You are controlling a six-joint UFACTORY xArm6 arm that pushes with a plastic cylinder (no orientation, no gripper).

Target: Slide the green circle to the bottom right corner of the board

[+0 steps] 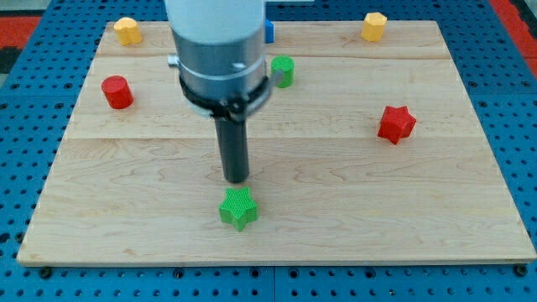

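Note:
The green circle [283,71] stands on the wooden board [352,210] in its upper middle, just right of my arm's grey body. My tip [237,179] is at the board's middle, well below and left of the green circle. A green star [238,208] lies just below my tip, a small gap apart.
A red circle [117,91] sits at the left. A red star [396,123] sits at the right. A yellow block [127,30] is at the top left and a yellow block [374,26] at the top right. A blue block [269,32] peeks out behind my arm.

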